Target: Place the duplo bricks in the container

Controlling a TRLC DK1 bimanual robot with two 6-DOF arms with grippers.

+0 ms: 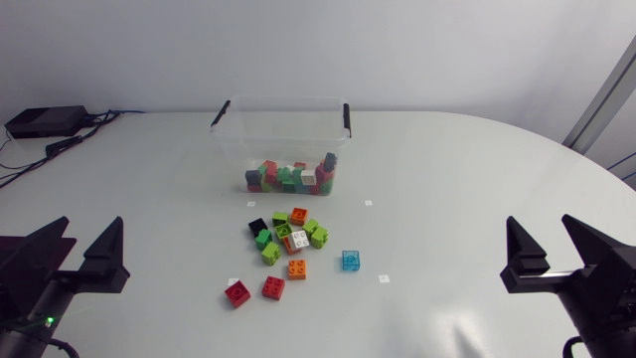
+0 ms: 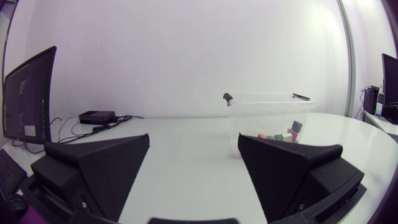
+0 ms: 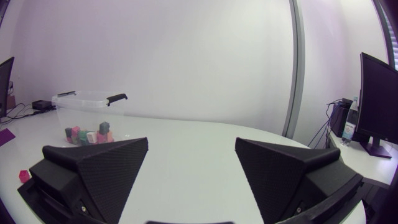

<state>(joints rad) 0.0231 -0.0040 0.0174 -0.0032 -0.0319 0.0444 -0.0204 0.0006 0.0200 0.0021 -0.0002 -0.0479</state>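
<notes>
**Both grippers wide, holding nothing — bricks split between bin and table**

Head view: the container [image 1: 281, 127] is sitting open-topped at 12 o'clock on the table [image 1: 447, 169], with the binned bricks [image 1: 290, 177] lying across its floor. The loose pile [image 1: 288, 235] is lying at 6 o'clock from it, near but apart. It is mostly green, with a black brick [image 1: 257, 227] at its 10 o'clock edge and a white brick [image 1: 299, 239] in the middle. An orange brick [image 1: 297, 268] is sitting at the pile's 6 o'clock, two red bricks [image 1: 273, 287] at 7 o'clock and a clear blue brick [image 1: 350, 261] at 4 o'clock. The left gripper [image 1: 91, 225] is hanging at the view's 8 o'clock and the right gripper [image 1: 540, 224] at 4 o'clock, both spread wide and well apart from every brick. A black box [image 1: 45, 121] is resting at 10 o'clock.

Left wrist view: the fingers [image 2: 99, 168] are standing wide apart with only bare table between them. The container is sitting ahead at about 1 o'clock, well apart, with bricks showing through its clear wall.

Right wrist view: these fingers [image 3: 93, 174] are also standing wide apart, gripping nothing. The container is sitting ahead at about 10 o'clock, well apart — one reddish brick [image 3: 23, 176] is showing just past the 9 o'clock finger.
</notes>
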